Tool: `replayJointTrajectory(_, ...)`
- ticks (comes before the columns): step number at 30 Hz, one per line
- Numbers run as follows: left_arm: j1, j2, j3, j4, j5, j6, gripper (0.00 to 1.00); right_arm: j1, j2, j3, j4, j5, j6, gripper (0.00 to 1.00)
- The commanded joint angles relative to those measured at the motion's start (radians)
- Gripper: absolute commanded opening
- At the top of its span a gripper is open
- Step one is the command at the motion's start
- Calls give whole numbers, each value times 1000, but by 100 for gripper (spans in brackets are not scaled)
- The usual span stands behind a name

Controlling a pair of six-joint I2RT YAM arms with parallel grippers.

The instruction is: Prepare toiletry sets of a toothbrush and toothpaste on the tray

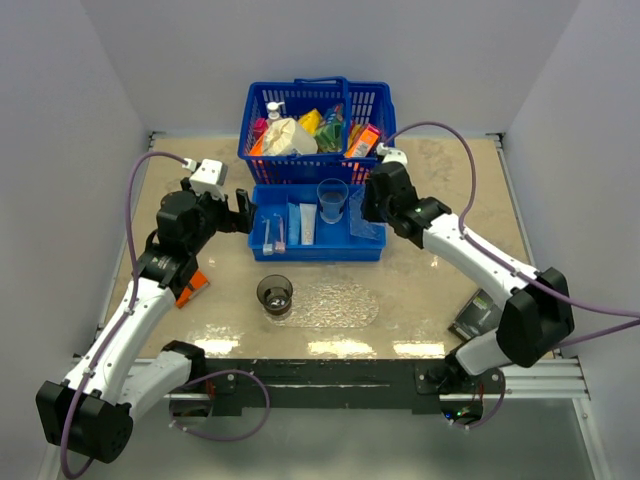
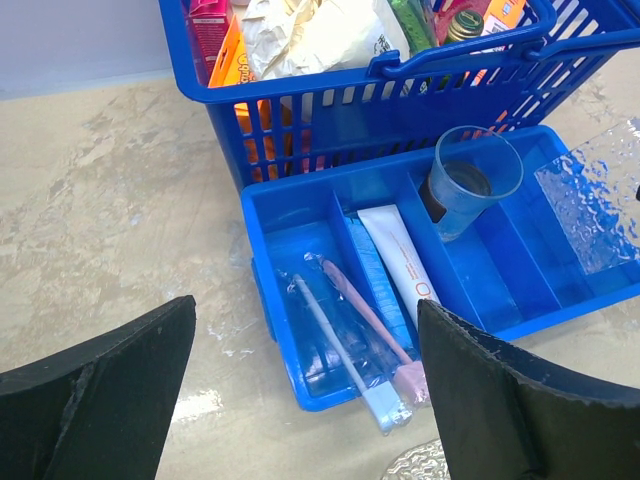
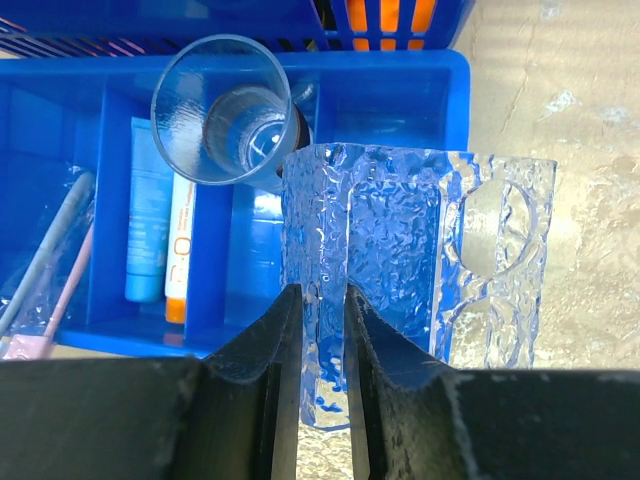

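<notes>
Divided bin (image 2: 300, 235) holds toothbrushes (image 2: 365, 315), toothpaste (image 2: 395, 250), cup (image 2: 470, 185). Left end effector (image 2: 305, 310) gapes wide, empty. Right wrist view shows right end effector (image 3: 315, 300) pinching bumpy clear plastic piece (image 3: 400, 240).

Robot lab cell, not a home. Plain white walls (image 1: 90, 80) box in a small table (image 1: 420, 290) with a beige marbled top. The left arm (image 1: 130, 320) and right arm (image 1: 480, 258) are bolted to a metal rail (image 1: 560, 378) at the near edge. Loose purple cables (image 1: 432, 124) loop off both. Props look staged: a blue basket (image 1: 315, 160) crammed with packaged goods, and just in front a blue bin (image 2: 300, 215) holding wrapped toothbrushes (image 2: 365, 318) and toothpaste (image 2: 395, 250).
</notes>
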Motion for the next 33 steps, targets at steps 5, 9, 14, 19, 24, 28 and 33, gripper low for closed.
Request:
replayJointTrajectory(5,-6,-7,-4,35,-10,8,96,-2,-72,36,20,66,1,0)
replayJointTrajectory(9,-6,-11,-6,38,-11,7,96,-4,-94,30,31,70,-1,0)
replayJointTrajectory(14,-6,-10,-4,39,-10,7,96,-2,-103,50,11,73,-19,0)
replayJointTrajectory(19,-6,-8,-6,38,-13,7,96,12,-136,47,-1,73,-13,0)
replayJointTrajectory(24,-6,-10,-6,38,-11,7,96,30,-158,35,-20,85,-10,0)
replayJointTrajectory(28,-8,-8,-6,38,-8,4,96,59,-160,33,-32,114,-2,0)
replayJointTrajectory(33,-8,-8,-6,39,-6,4,96,146,-170,31,-61,171,25,0)
